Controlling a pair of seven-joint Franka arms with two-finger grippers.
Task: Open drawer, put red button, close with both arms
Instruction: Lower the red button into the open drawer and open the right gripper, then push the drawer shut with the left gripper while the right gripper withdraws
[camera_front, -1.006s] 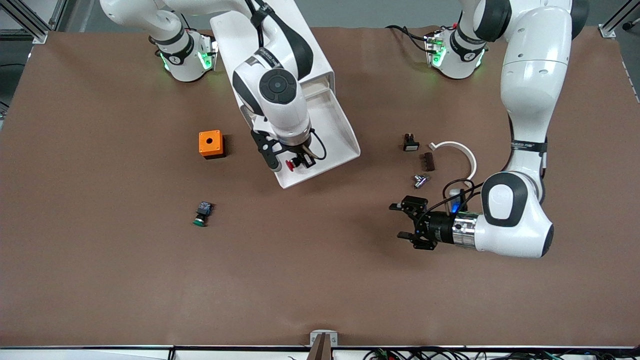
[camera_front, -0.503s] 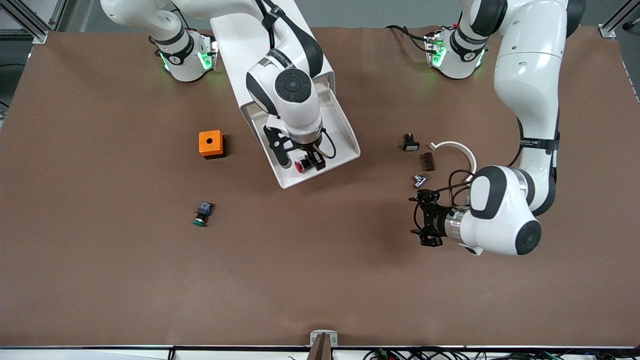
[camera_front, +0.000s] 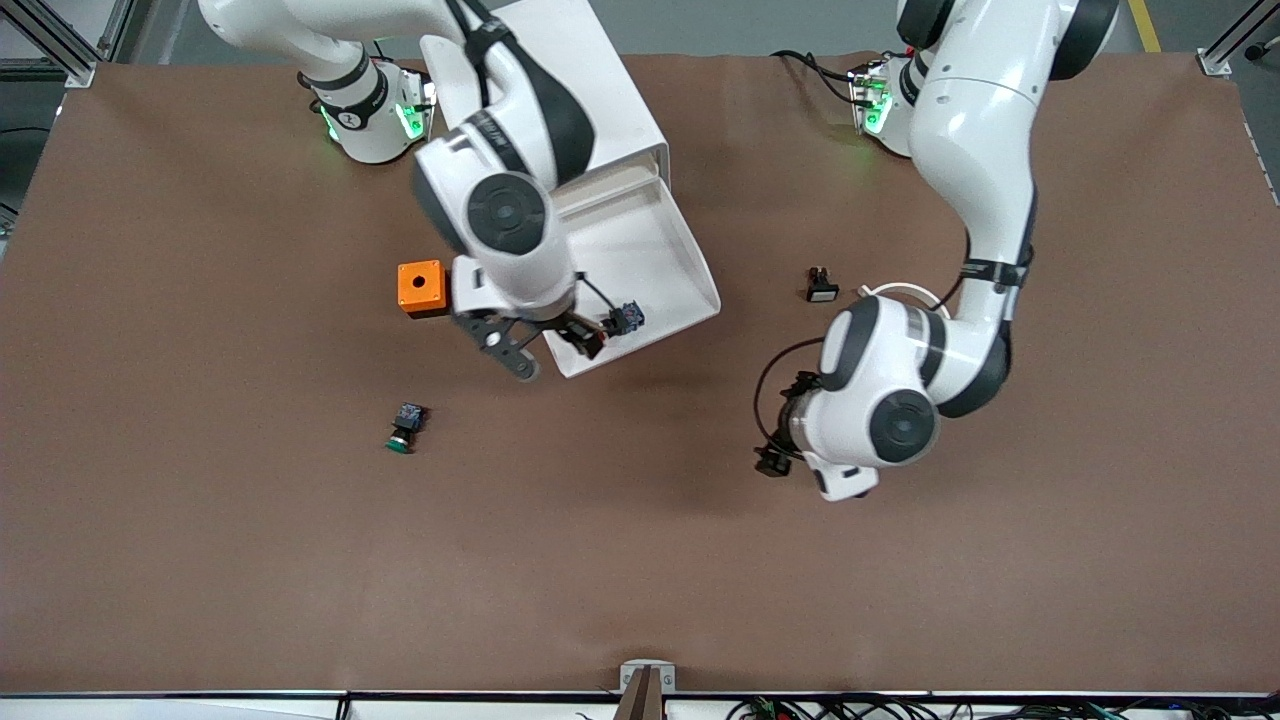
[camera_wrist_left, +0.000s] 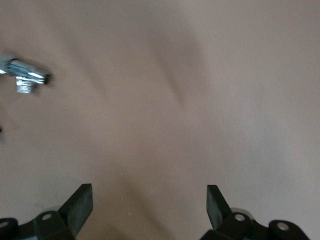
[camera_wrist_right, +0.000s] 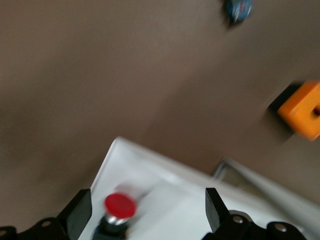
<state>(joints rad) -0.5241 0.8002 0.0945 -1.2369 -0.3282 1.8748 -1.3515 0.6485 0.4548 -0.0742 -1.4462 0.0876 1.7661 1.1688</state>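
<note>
The drawer (camera_front: 655, 215) stands pulled out of the white cabinet (camera_front: 600, 70). The red button (camera_front: 625, 318) lies loose in the drawer near its front edge, bluish back showing. In the right wrist view its red cap (camera_wrist_right: 120, 206) shows on the drawer's white floor (camera_wrist_right: 175, 210). My right gripper (camera_front: 548, 350) is open and empty, over the drawer's front corner; its fingers (camera_wrist_right: 80, 205) stand wide apart, high above and to one side of the button without touching it. My left gripper (camera_front: 775, 455) is mostly hidden under its wrist; the left wrist view shows it open (camera_wrist_left: 148, 197) over bare table.
An orange box (camera_front: 420, 288) sits beside the drawer, toward the right arm's end. A green-capped button (camera_front: 403, 428) lies nearer the camera. A black button with a white face (camera_front: 821, 287) and a white ring (camera_front: 900, 289) lie by the left arm. A small metal part (camera_wrist_left: 25, 77) lies near the left gripper.
My right gripper has let go of the red button in the drawer and drawn back toward the orange box. My left arm has swung toward the table's middle and turned its wrist.
</note>
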